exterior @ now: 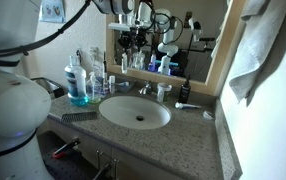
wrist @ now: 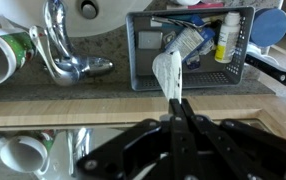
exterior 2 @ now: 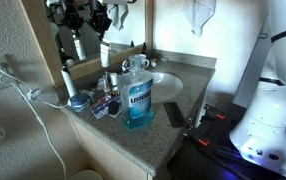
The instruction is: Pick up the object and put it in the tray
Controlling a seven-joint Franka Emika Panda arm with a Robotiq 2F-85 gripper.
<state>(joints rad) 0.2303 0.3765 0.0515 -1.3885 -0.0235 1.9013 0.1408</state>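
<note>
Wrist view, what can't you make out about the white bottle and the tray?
White bottle: one end hidden inside the shut gripper, wrist view.
Tray: items inside overlap, labels blurred; the bottle covers some.
Both exterior views: bottle's label too small to make out.

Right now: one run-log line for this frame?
phase: carry | gripper: shut on slim white bottle | position: over dark grey plastic tray | release: not yet

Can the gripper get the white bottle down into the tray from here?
Likely yes. The gripper, shut on the white bottle, hangs over the tray with nothing between them. The tray holds a small bottle, packets and other small items, with some free room inside.
</note>
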